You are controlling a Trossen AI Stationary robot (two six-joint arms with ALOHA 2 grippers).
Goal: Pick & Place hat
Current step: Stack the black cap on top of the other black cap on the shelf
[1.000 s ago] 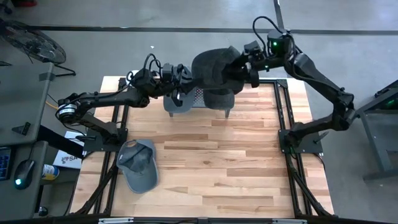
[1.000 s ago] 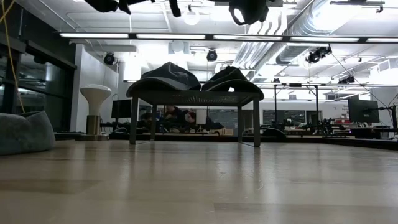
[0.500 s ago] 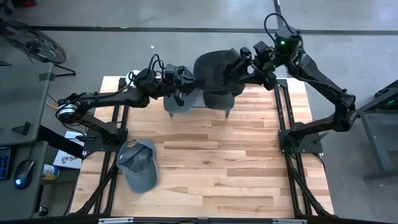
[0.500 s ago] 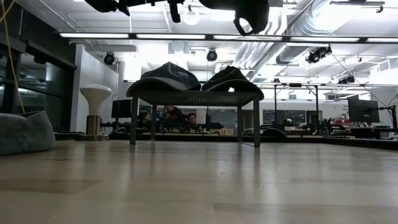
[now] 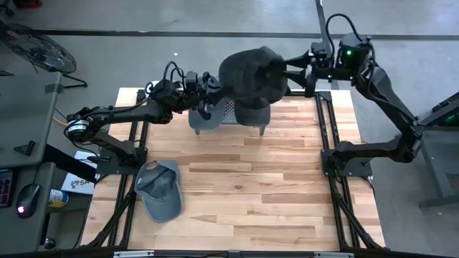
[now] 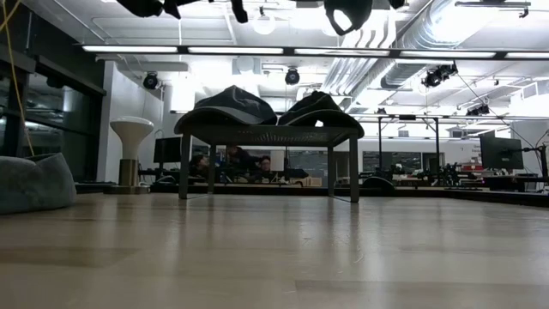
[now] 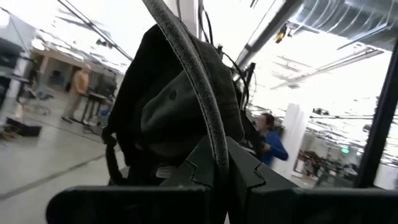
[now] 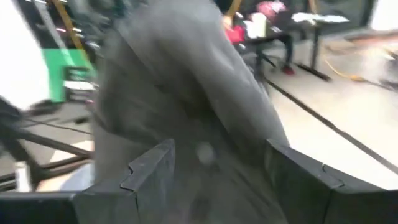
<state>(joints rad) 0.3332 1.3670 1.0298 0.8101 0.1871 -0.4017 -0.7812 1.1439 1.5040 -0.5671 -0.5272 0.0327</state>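
A dark grey hat (image 5: 247, 70) hangs in the air over the table's far edge, between my two grippers. My left gripper (image 5: 214, 89) is shut on its left side. My right gripper (image 5: 285, 72) is on its right side. In the low view only the hat's lowest part (image 6: 347, 13) shows at the top edge. Below it stands a small grey stand (image 5: 229, 116) on thin legs, with two more dark hats (image 6: 233, 105) (image 6: 316, 107) lying on its top. A grey-blue cap (image 5: 159, 190) lies flat on the table near the left edge. My left gripper (image 7: 217, 155) pinches the hat's corded rim (image 7: 208, 124) between its two fingers, which come level from the table's left and lie across the rim. The hat is lifted clear. My right gripper (image 8: 214, 155) is part open at the hat's right edge, coming level from the table's right. Which part of the hat this is I cannot tell. The hat is clear of the stand.
The stand's legs (image 6: 353, 163) rest near the table's far edge. Black frame rails (image 5: 326, 143) run along both sides of the table. Bare wood (image 5: 258, 193) spreads over the middle and near right. People show in the room beyond the table.
My right arm has swung toward the table's right edge and its wrist has turned, the open gripper drawn back to the hat's right edge. The hat has stayed in the air above the stand, dipping a little and rising again.
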